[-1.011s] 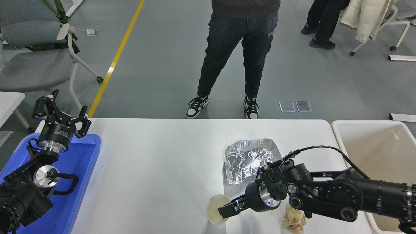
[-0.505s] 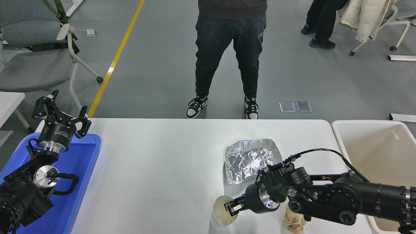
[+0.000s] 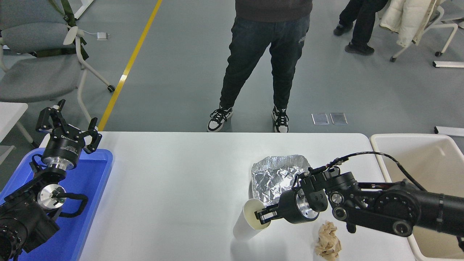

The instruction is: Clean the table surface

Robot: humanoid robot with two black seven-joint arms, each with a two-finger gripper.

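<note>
On the white table surface [image 3: 174, 188] lie a crumpled sheet of silver foil [image 3: 277, 177] right of centre and a crumpled brown paper wad [image 3: 328, 244] near the front edge. My right gripper [image 3: 264, 214] reaches in from the right and is shut on the rim of a white paper cup [image 3: 248, 224]. The cup hangs tilted just above the table, its mouth facing the gripper, in front of the foil. My left gripper [image 3: 67, 125] stays parked at the far left above the blue tray, its fingers spread open and holding nothing.
A blue plastic tray [image 3: 92, 181] sits at the table's left end under the left arm. A beige plastic tub [image 3: 420, 166] stands off the right end. A person [image 3: 266, 54] stands at the far side; a chair [image 3: 40, 69] is at the back left.
The right gripper closed on the cup's rim, then lifted it up and slightly right, tilting it off the table. The person at the far side shifted stance. The left arm stayed still.
</note>
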